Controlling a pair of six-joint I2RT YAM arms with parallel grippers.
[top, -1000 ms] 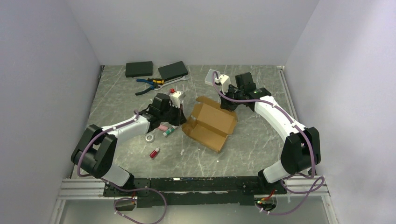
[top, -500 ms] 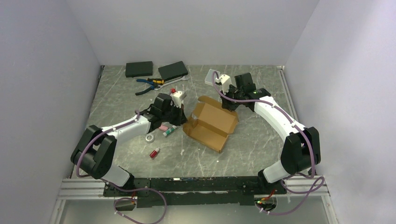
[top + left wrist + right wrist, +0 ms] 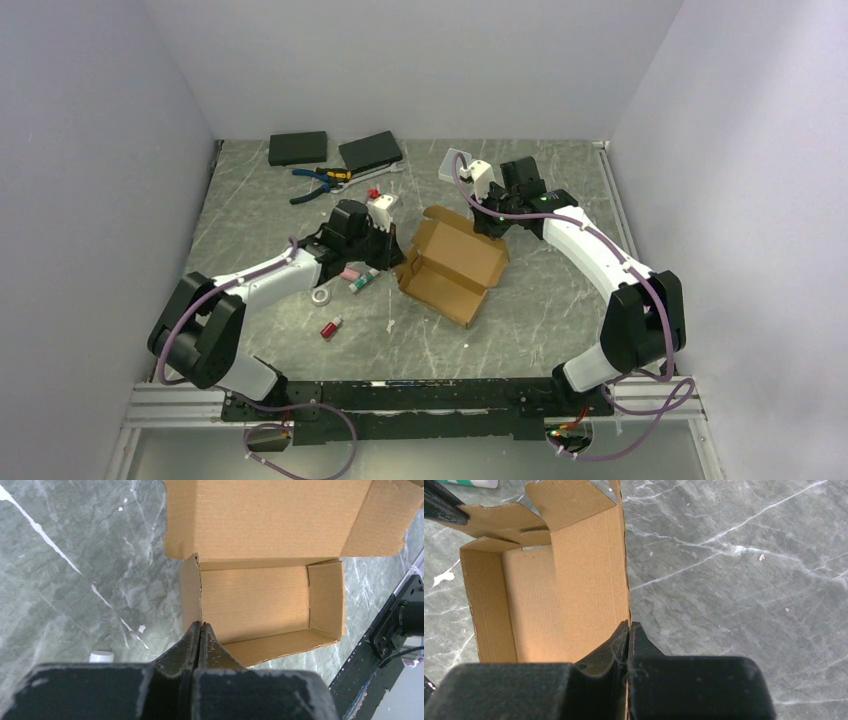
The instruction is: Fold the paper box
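Box (image 3: 455, 265), at the centre of the table (image 3: 560, 320), looks light: thin cardboard, probably stiff across panels but easily buckled. Left gripper (image 3: 201, 627) and right gripper (image 3: 628, 627) each pinch an upright wall edge; best held near creases.

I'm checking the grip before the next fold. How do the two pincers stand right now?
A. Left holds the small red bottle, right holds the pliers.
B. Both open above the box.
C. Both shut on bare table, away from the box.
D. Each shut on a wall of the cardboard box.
D: the left pincer is clamped on the edge of one upright wall of the cardboard box, and the right pincer is clamped on another wall's edge.
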